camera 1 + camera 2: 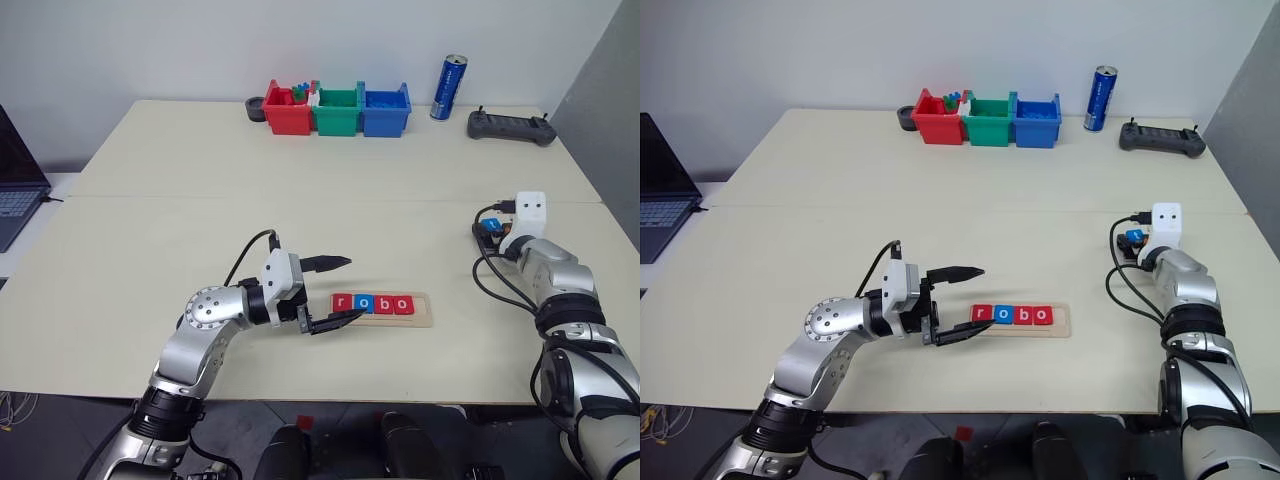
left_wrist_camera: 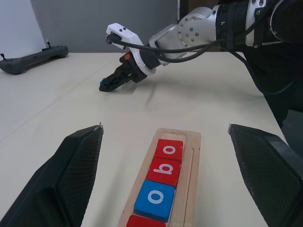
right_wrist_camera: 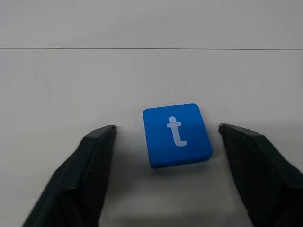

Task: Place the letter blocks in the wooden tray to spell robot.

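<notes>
The wooden tray (image 1: 420, 312) lies on the bench (image 1: 300, 190) near its front edge, already holding four letter blocks (image 1: 372, 304) that read r, o, b, o, with the slot at its right end bare. The last block, a blue t (image 3: 177, 134), lies flat on the bench well to the right of the tray, and the right pincer (image 3: 165, 142) is lowered over it with its two fingers set wide on either side, neither touching the tile yet. The left pincer (image 1: 338, 291) hovers at the left end of the tray, fingers spread wide and holding nothing. The step in hand looks like the pick-up of the final letter. The next move calls for the right pincer to settle a little lower and close squarely on the t's side edges, then carry it to the empty right end of the tray and set it down with the letter upright beside the second o.
</notes>
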You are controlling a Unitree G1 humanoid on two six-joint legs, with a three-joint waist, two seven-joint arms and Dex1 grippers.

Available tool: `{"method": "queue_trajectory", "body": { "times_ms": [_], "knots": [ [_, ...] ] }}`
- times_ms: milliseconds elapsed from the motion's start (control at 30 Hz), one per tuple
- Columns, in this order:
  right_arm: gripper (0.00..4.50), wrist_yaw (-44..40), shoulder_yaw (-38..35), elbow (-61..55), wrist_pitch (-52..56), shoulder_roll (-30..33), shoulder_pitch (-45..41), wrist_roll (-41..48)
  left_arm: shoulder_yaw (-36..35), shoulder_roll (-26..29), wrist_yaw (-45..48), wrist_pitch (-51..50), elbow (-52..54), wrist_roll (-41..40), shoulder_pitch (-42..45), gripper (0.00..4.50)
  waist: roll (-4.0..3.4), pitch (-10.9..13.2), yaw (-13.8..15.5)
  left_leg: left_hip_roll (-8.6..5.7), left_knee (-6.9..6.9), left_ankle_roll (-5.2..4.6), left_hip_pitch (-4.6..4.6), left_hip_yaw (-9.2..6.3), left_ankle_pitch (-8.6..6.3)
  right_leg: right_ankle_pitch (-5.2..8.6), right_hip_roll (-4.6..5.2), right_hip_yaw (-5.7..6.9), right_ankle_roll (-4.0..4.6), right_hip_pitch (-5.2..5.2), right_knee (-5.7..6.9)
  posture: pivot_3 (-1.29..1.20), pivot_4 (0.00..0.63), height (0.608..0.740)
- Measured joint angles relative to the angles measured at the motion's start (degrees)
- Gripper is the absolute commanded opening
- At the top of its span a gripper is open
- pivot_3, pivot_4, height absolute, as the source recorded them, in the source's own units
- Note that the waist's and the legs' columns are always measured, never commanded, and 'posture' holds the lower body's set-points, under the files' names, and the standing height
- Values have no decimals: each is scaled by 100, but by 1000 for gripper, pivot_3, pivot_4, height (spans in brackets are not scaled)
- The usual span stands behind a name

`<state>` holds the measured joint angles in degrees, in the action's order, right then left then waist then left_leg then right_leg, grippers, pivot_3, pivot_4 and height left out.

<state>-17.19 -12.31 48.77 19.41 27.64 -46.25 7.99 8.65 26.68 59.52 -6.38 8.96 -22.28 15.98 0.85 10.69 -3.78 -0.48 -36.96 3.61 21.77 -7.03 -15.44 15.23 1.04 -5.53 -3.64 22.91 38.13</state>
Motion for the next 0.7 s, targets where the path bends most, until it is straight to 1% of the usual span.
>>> {"method": "queue_trajectory", "body": {
  "times_ms": [67, 133, 267, 300, 367, 467, 533, 633, 700],
  "knots": [
    [2081, 5, 0, 11, -33, -13, 0, -1, 0, 17, -8, -53, 15, 0, -22, 4500, 0, 0, -3, 0, 0, 0, 0, -1, 0, 0, 0, 1, 0, 0, 0, 0, 150, 740],
    [1444, 7, 0, 11, -40, -16, 0, 0, 0, 21, -9, -78, 15, -1, -43, 4500, 0, 0, -4, 0, 0, 0, 0, -1, 0, 0, 0, 1, 0, 0, 0, 0, 150, 740],
    [1458, 58, 5, -77, 2, -21, 37, -6, 0, 27, -7, -91, 16, -2, -42, 4500, -1, 0, -4, 0, 0, 0, 0, -1, 0, 0, 0, 1, 0, 0, 0, 0, 150, 740],
    [1458, 103, 6, -213, 69, -20, 103, -9, 0, 28, -8, -96, 17, -3, -41, 4500, -1, 0, -3, 0, 0, 0, 1, -1, 0, 0, 0, 1, 0, 0, 0, 0, 150, 740],
    [1458, 159, 4, -839, 357, -27, 422, 3, 1, 36, -9, -106, 26, -6, -39, 4500, -1, 0, 11, 0, 0, 0, 6, -5, 0, 0, 0, 3, 0, 3, 0, 0, 150, 740],
    [1458, 402, -27, -2706, 1224, -127, 1394, 71, -5, 79, -8, -116, 91, -12, -69, 4500, -4, -3, 50, 2, 2, 0, 27, -8, 0, 0, 1, 4, 0, 27, 4, 0, 150, 740],
    [1458, 665, -161, -4258, 2068, -300, 2173, 209, -8, 97, 0, -120, 141, -19, -83, 4500, -12, -8, 66, 2, 3, 0, 32, -14, 0, 1, 2, 6, 0, 32, 6, 0, 150, 740],
    [1458, 1035, -358, -6066, 3245, -689, 2953, 412, -15, 128, 14, -121, 143, -26, -94, 4500, -18, -11, 67, 1, 0, 1, 27, -9, 0, 1, 1, 1, 0, 31, 12, 0, 150, 740],
    [1458, 1272, -474, -6843, 3817, -985, 3193, 488, -9, 126, 21, -121, 139, -26, -76, 4500, -20, -12, 47, 2, -1, 1, 18, -2, 1, 1, -1, -2, 0, 30, 17, 0, 150, 740]
  ]
}}
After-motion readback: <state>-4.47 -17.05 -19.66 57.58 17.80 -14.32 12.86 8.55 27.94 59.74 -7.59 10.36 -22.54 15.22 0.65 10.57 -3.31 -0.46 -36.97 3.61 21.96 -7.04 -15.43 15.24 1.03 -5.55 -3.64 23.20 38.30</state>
